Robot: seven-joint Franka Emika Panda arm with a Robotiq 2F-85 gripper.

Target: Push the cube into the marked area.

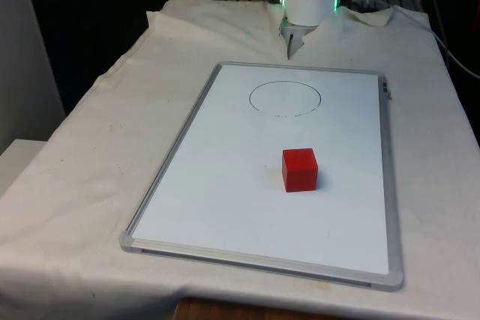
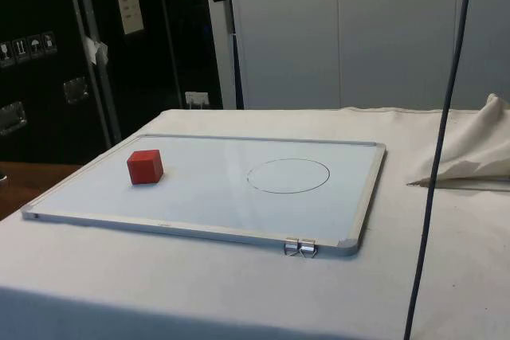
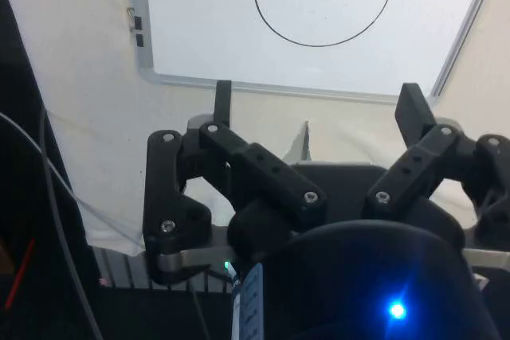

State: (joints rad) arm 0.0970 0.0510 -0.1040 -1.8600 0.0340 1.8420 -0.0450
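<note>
Red cube (image 1: 300, 169) – prob. light, rigid, slides easily on whiteboard (image 1: 225, 185); push near face toward circle (image 1: 285, 99) w/ gripper (image 3: 315, 109), fingers closed.

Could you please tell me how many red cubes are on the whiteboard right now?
1. The small red cube sits on the metal-framed whiteboard, outside the drawn black circle, on the side farther from the robot.

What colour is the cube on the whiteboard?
Red; the cube shows best in the front view, sitting on the whiteboard.
</note>
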